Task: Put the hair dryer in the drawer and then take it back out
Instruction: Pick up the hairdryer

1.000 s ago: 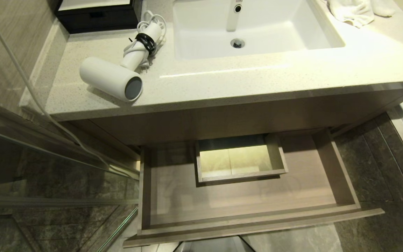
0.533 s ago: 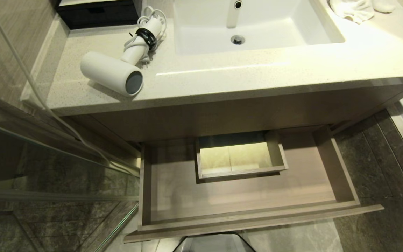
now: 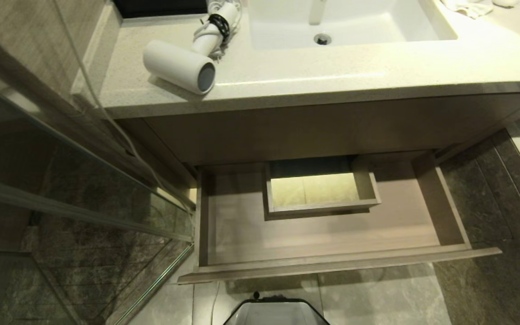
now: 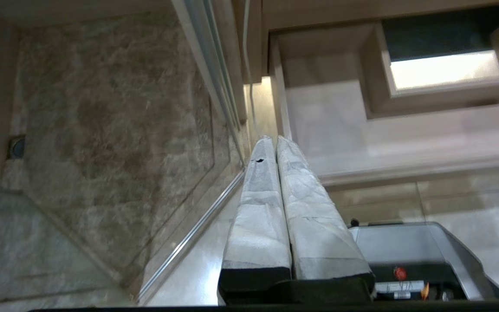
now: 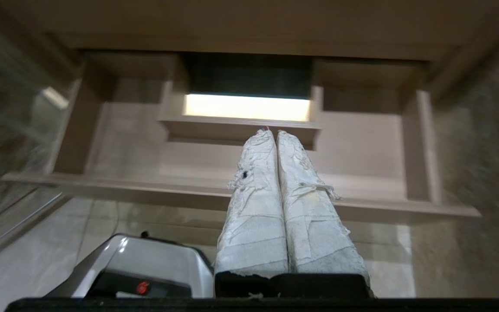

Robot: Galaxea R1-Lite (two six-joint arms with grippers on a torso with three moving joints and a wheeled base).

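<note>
On countertop, far left: dryer lay on its side, grey end toward front edge, handle with cord under a black band pointing back toward wall. Just left of sink; towel at sink's far right corner. Touched by neither gripper.

Below counter, centre: drawer pulled fully out, nothing loose inside. Boxed cutout at rear middle, lit floor visible through it. Flat front nearest robot, over pale floor tile.

Left of drawer: glass shower panel with thin white cable running down along it.

Left gripper hung low beside drawer's left front corner, taped fingers pressed together, holding nothing. Seen only in left wrist view.

Right gripper hung in front of drawer, tips lined up with cutout's front wall, fingers likewise pressed together, empty. Seen only in right wrist view.

Grey robot base visible below drawer front, bottom centre in head view.
</note>
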